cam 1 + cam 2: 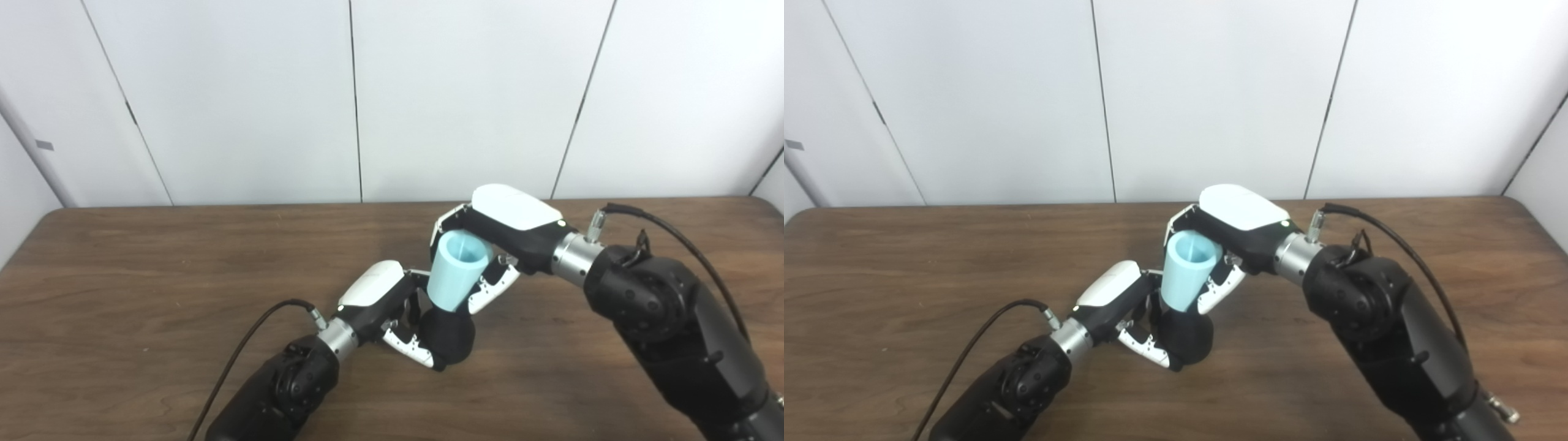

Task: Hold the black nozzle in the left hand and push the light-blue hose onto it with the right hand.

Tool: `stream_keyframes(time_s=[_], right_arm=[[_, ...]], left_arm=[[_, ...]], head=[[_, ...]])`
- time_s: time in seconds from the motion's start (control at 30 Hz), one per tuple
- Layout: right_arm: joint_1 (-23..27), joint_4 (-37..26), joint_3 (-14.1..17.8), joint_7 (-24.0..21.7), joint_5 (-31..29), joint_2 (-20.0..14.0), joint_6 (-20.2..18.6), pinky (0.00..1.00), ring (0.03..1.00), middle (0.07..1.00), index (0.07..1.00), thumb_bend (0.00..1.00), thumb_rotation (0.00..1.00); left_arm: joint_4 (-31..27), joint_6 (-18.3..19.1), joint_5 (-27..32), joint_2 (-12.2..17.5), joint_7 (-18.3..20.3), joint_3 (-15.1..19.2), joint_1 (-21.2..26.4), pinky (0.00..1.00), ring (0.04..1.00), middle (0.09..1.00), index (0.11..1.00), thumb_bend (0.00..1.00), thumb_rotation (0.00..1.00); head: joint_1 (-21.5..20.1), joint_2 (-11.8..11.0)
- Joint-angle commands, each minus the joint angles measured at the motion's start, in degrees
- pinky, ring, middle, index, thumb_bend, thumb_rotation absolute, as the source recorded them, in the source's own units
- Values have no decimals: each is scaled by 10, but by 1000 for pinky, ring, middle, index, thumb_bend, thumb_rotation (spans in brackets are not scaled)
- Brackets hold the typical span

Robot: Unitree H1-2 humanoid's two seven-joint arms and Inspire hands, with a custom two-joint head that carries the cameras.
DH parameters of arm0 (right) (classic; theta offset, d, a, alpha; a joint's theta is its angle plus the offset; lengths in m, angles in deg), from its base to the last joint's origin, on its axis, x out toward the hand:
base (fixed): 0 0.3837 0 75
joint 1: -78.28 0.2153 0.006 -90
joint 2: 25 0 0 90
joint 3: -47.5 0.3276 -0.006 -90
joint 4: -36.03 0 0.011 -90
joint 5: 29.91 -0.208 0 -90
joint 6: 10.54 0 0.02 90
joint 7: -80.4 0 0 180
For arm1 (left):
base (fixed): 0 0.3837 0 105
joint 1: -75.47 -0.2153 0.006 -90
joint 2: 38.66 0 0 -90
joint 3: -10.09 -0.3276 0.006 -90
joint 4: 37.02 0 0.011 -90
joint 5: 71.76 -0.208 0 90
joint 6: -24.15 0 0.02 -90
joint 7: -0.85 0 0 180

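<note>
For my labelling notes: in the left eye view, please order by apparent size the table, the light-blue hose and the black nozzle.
1. Table, by far the largest.
2. Light-blue hose.
3. Black nozzle; partly hidden by the left hand, so its rank below the hose is unsure.

A dark brown wood-grain surface [153,275] fills the lower half of the frame, its far edge running straight across just below the middle and its far corners rounded at the left and right. Behind it stands a white panelled wall [245,92] that takes up the whole upper half, split by thin dark seams: one near the centre runs almost straight down, the others lean outward toward the top corners. At the upper left, a small grey tag [44,145] sits on a pale strip near the left edge. The wood shows faint lighter streaks along its grain.
</note>
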Motion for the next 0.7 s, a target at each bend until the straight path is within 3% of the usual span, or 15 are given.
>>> stream_keyframes(time_s=[0.0, 0.2, 0.37, 0.67], right_arm=[[-2, -1, -11, -9, 0, 5, 5, 338, 401, 473, 527, 514, 0], [-4, 11, -19, -5, -1, 6, 12, 344, 410, 483, 521, 514, 0], [-9, 15, -25, -6, -3, 3, 18, 334, 400, 477, 527, 513, 0], [-2, 12, -28, -17, -11, -7, 21, 327, 398, 472, 529, 513, 0]], left_arm=[[17, 46, -35, 25, 33, -7, -21, 370, 409, 468, 476, 528, 0], [13, 49, -37, 27, 36, -4, -21, 388, 421, 476, 474, 528, 0], [10, 53, -38, 29, 37, -1, -23, 335, 394, 470, 476, 528, 0], [9, 55, -41, 29, 35, 0, -22, 326, 387, 445, 484, 528, 0]], head=[[2, -1], [10, -1], [10, -2], [3, -7]])
